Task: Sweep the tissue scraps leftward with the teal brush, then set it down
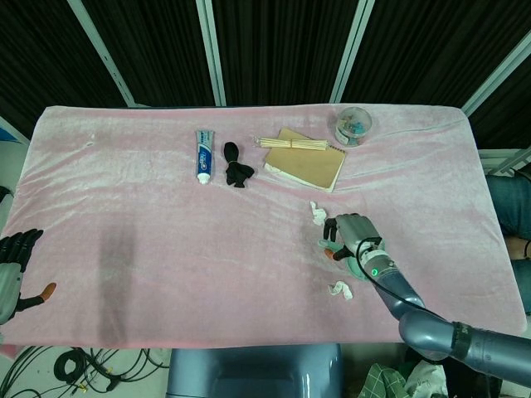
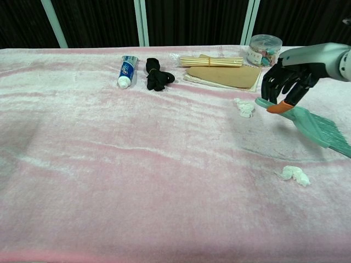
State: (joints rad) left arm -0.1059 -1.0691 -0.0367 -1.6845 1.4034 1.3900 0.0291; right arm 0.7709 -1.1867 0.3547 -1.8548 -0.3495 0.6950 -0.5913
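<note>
My right hand grips the handle of the teal brush and holds it raised over the right side of the pink cloth, bristles pointing down to the right. In the head view the same right hand sits between two white tissue scraps. One scrap lies just left of the hand, below the notebook. The other scrap lies nearer the front edge, in front of the brush head. My left hand hangs off the table's left front corner, fingers apart and holding nothing.
Along the back lie a toothpaste tube, a black crumpled item, a brown notebook with wooden sticks on it, and a clear jar. The pink cloth covers the whole table.
</note>
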